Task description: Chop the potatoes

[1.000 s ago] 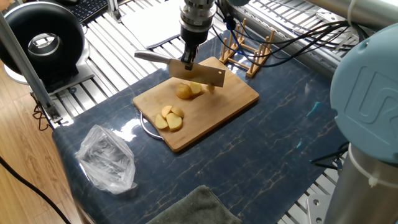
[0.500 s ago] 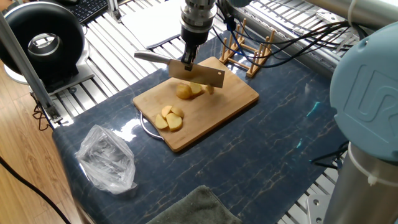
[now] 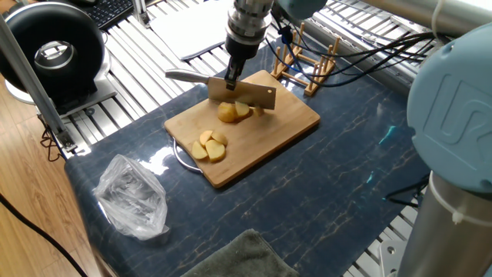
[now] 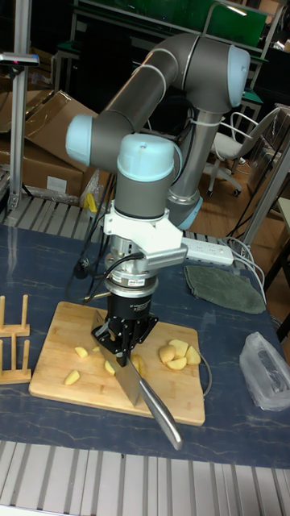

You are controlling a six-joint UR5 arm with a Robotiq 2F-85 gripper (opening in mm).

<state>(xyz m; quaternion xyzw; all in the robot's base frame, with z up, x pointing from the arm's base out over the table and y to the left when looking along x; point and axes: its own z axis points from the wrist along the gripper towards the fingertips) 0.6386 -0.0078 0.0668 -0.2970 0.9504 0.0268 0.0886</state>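
Several potatoes lie on the bamboo board atop a dark marbled table, gripper grasping a cleaver.

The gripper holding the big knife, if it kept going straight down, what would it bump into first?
Most likely the potatoes right under the knife, then the bamboo board. The gripper points down at them, though depth is hard to judge.

The arm comes down from the top centre of the fixed view, its wrist vertical and the pincer pointing straight down, fingers clamped on the knife. In the tall fixed view the grey links arch from upper right over to the middle, with the pincer low at centre.
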